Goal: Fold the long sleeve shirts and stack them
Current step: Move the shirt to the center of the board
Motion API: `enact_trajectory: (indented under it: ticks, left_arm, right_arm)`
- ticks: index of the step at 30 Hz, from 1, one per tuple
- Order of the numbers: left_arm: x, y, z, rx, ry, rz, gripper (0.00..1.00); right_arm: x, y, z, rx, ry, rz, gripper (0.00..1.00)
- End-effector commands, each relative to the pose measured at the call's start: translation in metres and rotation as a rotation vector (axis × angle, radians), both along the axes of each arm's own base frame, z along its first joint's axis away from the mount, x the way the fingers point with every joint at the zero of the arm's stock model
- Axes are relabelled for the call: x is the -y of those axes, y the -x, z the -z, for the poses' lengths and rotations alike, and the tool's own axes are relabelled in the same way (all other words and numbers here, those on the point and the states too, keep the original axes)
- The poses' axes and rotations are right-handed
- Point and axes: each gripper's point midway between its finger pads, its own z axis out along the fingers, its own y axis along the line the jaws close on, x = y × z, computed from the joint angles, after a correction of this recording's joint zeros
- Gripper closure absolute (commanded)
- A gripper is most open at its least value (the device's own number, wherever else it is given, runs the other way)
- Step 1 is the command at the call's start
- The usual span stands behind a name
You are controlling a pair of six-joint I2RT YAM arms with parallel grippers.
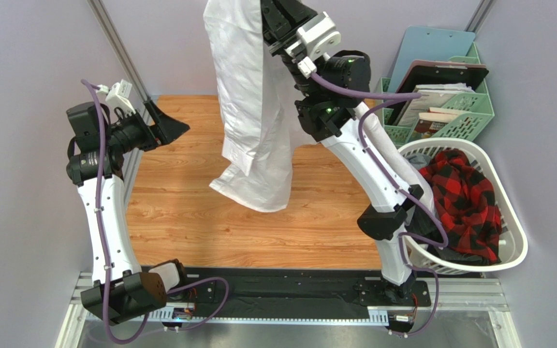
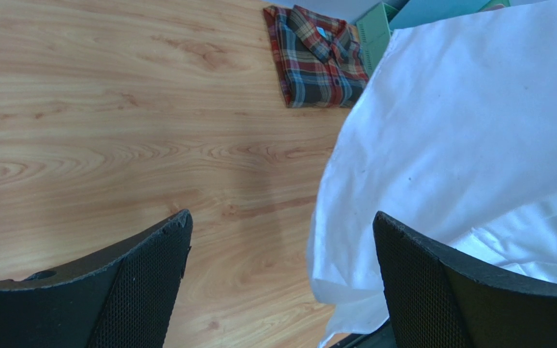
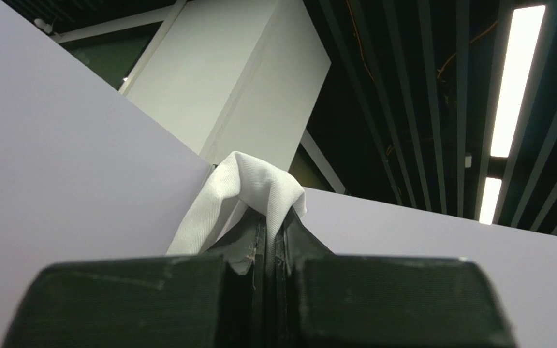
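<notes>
Hanging plain white cloth long sleeve shirt [image 1: 249, 109] from right gripper [image 3: 270, 243], raised high over light wooden table [image 1: 187, 217].
Right jaws clamped tight on a bunched fold of the white fabric; rest of shirt drapes straight down, lower hem just above or brushing the tabletop, cannot tell which; left gripper [image 2: 281, 225] spread wide, gripping nothing, hovering at table's left side and facing the hanging cloth; folded red, brown and green plaid shirt [image 2: 318, 58] lies flat at the table's far edge, collar up, beside mint-green plastic crate [image 1: 470, 109] of folders; white plastic laundry basket [image 1: 510, 217] on the right holds red-and-black checked cloth [image 1: 463, 196].
</notes>
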Motion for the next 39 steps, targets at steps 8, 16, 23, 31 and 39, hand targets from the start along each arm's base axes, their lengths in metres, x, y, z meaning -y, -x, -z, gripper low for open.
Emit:
enact_trajectory:
  ticks: [8, 16, 23, 31, 39]
  left_arm:
    - [0.014, 0.012, -0.011, 0.127, 0.103, 0.125, 0.06]
    - [0.085, 0.063, 0.022, 0.243, 0.252, 0.351, 0.07]
    - [0.159, 0.045, 0.036, 0.319, 0.263, 0.437, 0.03]
    - [0.262, 0.051, -0.031, 0.572, 0.388, 0.735, 0.01]
    - [0.33, 0.118, -0.08, 0.755, 0.461, 1.097, 0.01]
  right_arm:
    - [-0.097, 0.047, 0.05, 0.199, 0.042, -0.166, 1.0]
    - [-0.136, 0.071, 0.072, 0.262, 0.094, -0.184, 1.0]
    - [-0.121, 0.068, 0.06, 0.212, 0.075, -0.138, 1.0]
    - [-0.069, 0.076, 0.019, 0.187, 0.027, -0.032, 1.0]
    - [-0.038, 0.069, 0.006, 0.129, 0.035, 0.053, 1.0]
